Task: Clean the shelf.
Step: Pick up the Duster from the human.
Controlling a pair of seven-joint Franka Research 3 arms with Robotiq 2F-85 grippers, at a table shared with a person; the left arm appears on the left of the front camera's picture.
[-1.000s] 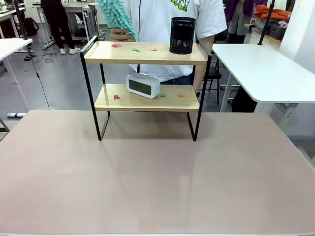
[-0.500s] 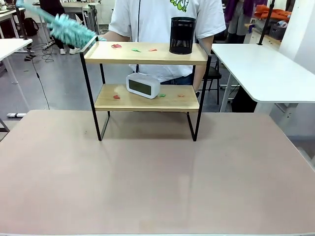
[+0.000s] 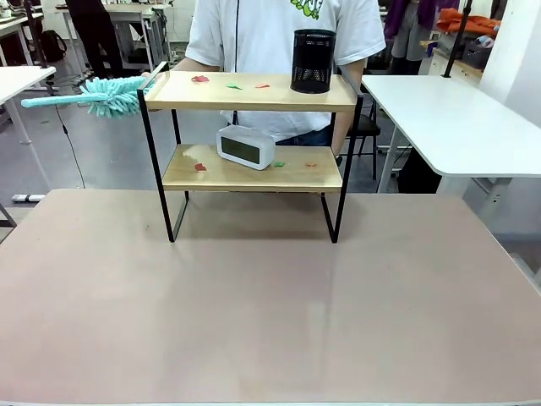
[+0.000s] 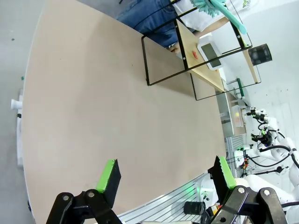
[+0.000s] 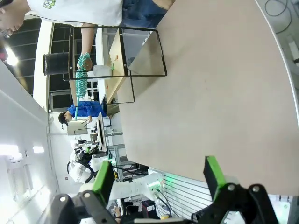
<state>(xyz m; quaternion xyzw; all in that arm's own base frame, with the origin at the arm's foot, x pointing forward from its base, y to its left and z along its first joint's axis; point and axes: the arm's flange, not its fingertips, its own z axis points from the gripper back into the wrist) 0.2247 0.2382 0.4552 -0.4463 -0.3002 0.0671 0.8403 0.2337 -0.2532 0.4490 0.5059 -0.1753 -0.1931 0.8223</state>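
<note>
Teal duster (image 3: 114, 93) end seemingly hidden behind shelf (image 3: 254, 100); left gripper (image 4: 166, 170), right gripper (image 5: 158, 172) spread.

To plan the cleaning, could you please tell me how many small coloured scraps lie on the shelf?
6 on the shelf. Top board: red scrap, green scrap, orange-red scrap. Lower board: red bit, green bit, orange bit. The clock or mesh cup may hide more.

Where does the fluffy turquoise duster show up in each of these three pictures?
Front view: fluffy turquoise duster at the left end of the wooden shelf's top board.
Left wrist view: top edge, right of middle.
Right wrist view: upper left, standing vertical.
Shared landmark: black mesh cup on that shelf.
</note>
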